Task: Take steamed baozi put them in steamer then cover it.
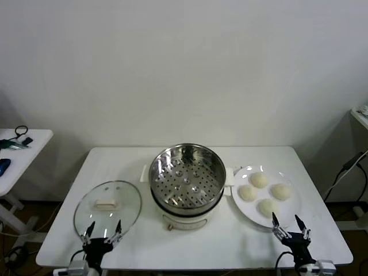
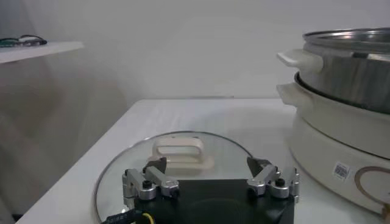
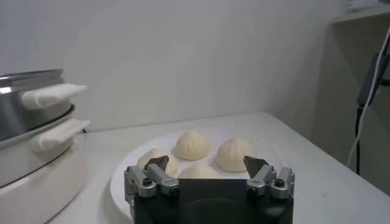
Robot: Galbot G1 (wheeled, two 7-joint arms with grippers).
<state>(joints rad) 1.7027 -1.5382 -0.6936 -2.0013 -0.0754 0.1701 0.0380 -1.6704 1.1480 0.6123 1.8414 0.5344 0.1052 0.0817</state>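
Observation:
Several pale steamed baozi (image 1: 264,194) (image 3: 193,145) lie on a white plate (image 1: 238,202) at the table's right. The shiny perforated steamer (image 1: 187,175) (image 2: 350,67) sits on its white pot base in the middle, with nothing in it. The glass cover (image 1: 107,205) (image 2: 177,152) lies flat at the left, its cream handle up. My left gripper (image 1: 103,233) (image 2: 210,165) is open at the table's front edge, just above the near part of the cover. My right gripper (image 1: 288,224) (image 3: 207,164) is open at the near rim of the plate, holding nothing.
A small white side table (image 1: 17,150) with cables and tools stands off to the left. A cable (image 1: 345,172) hangs beyond the table's right edge, below a shelf (image 1: 360,118).

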